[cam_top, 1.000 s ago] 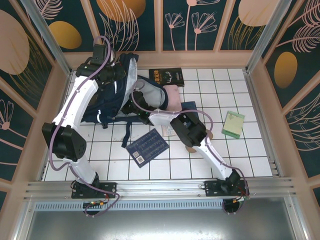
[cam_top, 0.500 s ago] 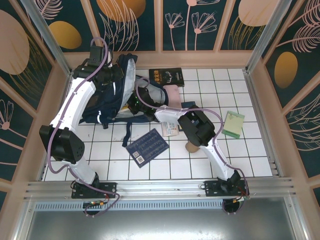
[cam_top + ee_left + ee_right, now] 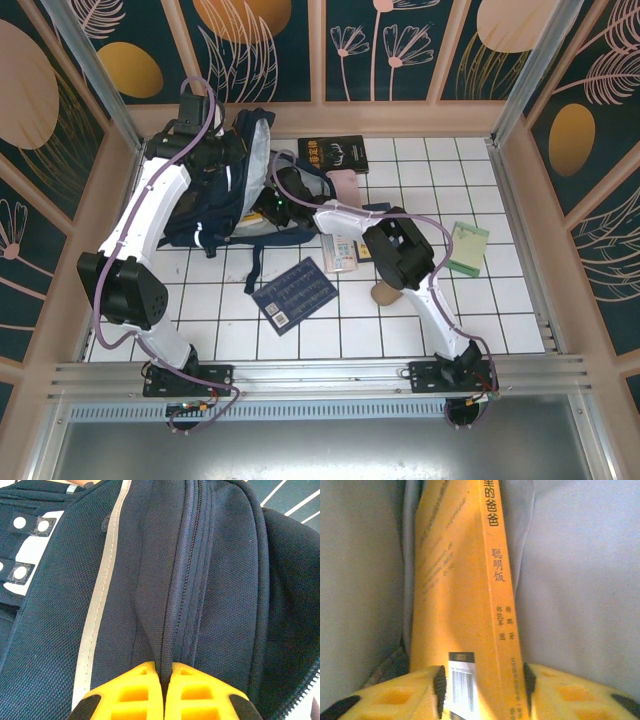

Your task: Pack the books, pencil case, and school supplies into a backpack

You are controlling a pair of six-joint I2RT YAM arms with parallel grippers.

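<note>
The right gripper [image 3: 482, 685] is closing on the yellow book [image 3: 460, 605] at its barcode end, the book standing inside the backpack [image 3: 207, 225] against the pale grey lining [image 3: 580, 580]. The left gripper [image 3: 164, 680], fingers together, is pinching a fold of the backpack's navy fabric beside the zipper [image 3: 187, 580]. The black book [image 3: 333, 153] and grid-patterned navy book [image 3: 294, 294] are lying outside it

Coarse woven cloth backpack [image 3: 215, 580], matt paper cover on yellow book [image 3: 460, 605]
</note>
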